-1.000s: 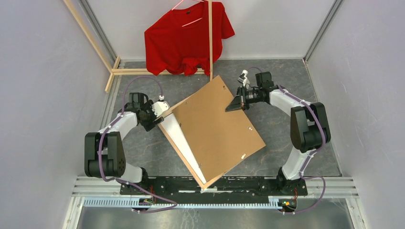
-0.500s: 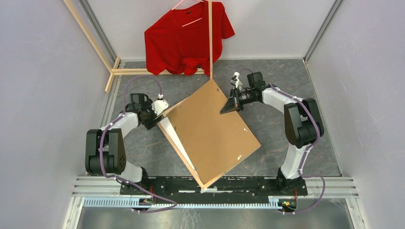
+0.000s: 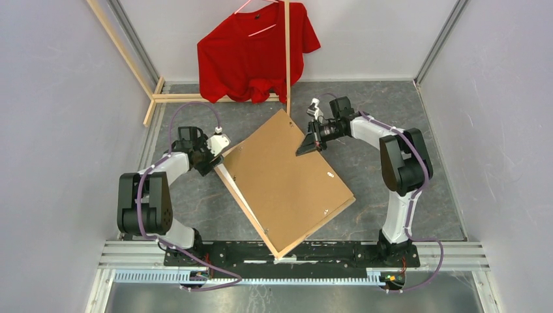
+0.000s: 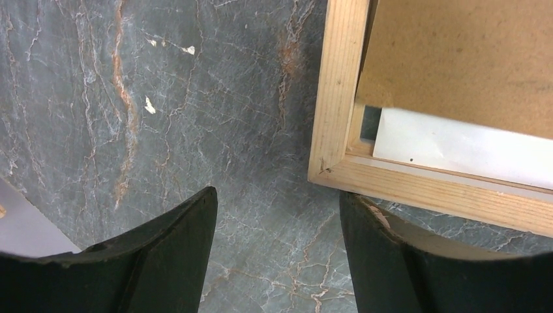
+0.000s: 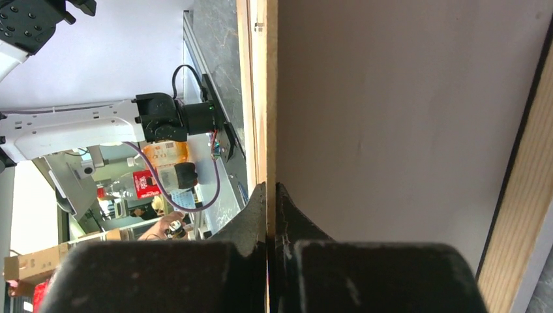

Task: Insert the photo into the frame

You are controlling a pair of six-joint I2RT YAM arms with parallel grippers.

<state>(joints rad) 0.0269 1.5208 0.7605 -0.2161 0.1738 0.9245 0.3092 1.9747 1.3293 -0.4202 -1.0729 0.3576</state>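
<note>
Photo (image 4: pixel 456 147) seems already inside frame (image 4: pixel 336 98), white back up. Right gripper (image 5: pixel 270 195) clamped on brown backing board (image 3: pixel 287 179) edge, board tilted over frame. Left gripper (image 4: pixel 277 212) open, empty, beside frame corner. Left to do: lower and seat board.

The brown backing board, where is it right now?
Top view: the board sits mid-table, slanted over the frame, its far edge pinched by the right pincer.

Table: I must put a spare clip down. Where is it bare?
The table is bare between the brown board and the right arm, and near-left between the frame and the left arm. Crowded: centre, and the far edge under the red shirt.
</note>
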